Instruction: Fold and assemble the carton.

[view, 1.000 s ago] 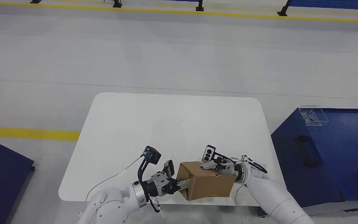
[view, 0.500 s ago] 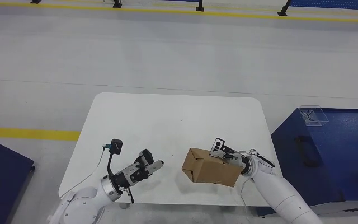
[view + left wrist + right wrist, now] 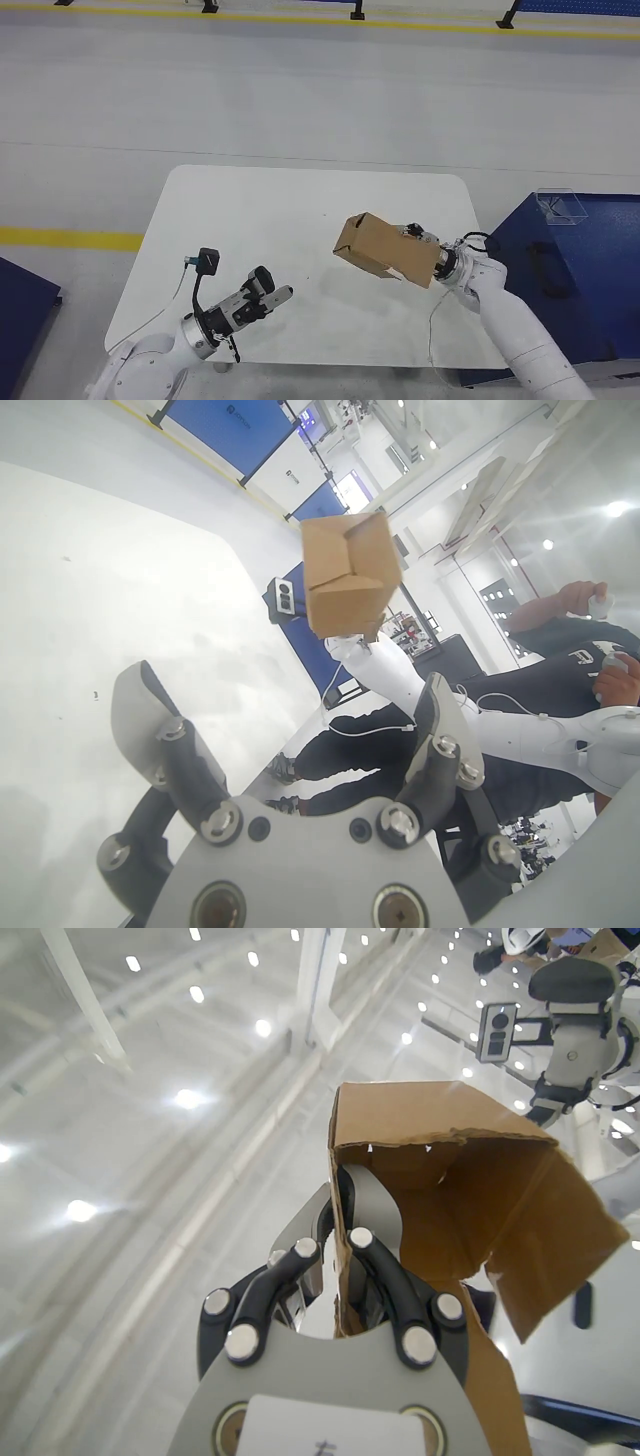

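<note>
– Carton [image 3: 386,250] hangs tilted above the bench's [image 3: 300,210] right side, one wall pinched in the right hand [image 3: 432,262], a finger inside, a finger outside.
– And the left hand [image 3: 268,297]?
– Fingers spread wide, raised over the bench's near-left part, well apart from the carton.

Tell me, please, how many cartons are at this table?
1. The carton is held aloft above the table's right side, the right gripper shut on one wall at its open end. None looks hidden.
</note>
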